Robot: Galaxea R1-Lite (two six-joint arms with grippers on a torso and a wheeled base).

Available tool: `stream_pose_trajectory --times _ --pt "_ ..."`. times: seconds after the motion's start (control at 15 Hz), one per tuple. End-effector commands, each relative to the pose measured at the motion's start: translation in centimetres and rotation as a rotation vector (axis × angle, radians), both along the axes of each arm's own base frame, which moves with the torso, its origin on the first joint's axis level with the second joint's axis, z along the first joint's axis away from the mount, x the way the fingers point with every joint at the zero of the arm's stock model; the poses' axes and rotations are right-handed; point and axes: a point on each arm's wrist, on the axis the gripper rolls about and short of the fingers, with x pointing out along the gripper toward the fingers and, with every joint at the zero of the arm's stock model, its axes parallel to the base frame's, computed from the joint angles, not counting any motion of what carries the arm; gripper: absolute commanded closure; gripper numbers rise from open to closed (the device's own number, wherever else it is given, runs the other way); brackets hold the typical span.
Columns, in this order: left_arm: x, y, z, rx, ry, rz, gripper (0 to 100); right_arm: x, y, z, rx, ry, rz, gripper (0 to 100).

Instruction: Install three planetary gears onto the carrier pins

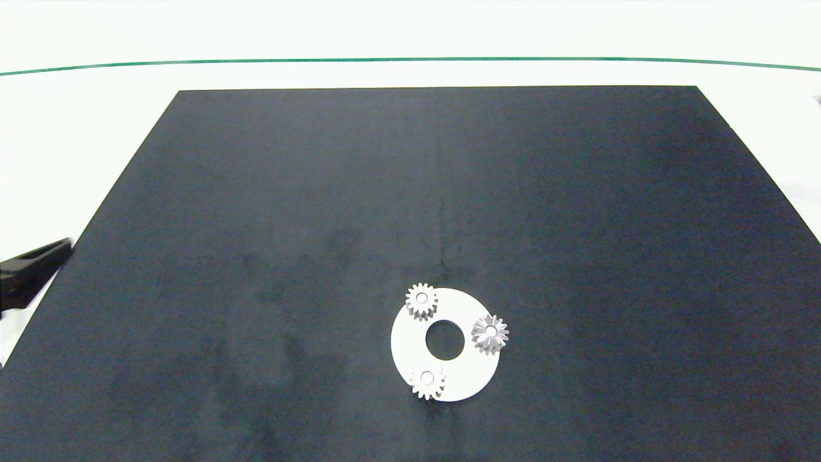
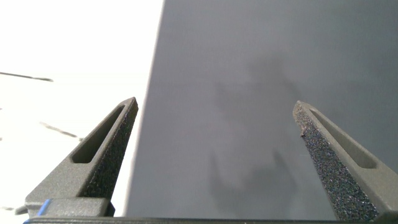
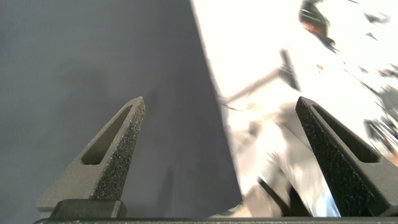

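Looks basically done: all three gears sit on the white disc, left claw and right claw both spread, empty (parked off the disc), next just checking seating.

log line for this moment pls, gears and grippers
planetary gears: all three on white disc | left gripper: open, empty, mat's left edge | right gripper: open, empty, outside head view
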Motion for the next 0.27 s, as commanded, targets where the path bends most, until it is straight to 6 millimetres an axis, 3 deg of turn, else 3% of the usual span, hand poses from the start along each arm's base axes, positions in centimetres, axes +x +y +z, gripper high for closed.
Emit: stream_pose_trajectory --times 0.07,0.27 --pt "-12.2 2.9 -3.8 0.104 -0.272 0.341 0 -3.7 0.5 -3.9 0.025 -0.241 -0.223 0" --pt "-13.4 2.7 -7.3 0.054 -0.296 0.361 0 -4.8 0.5 -5.4 0.038 -0.420 -0.190 0"
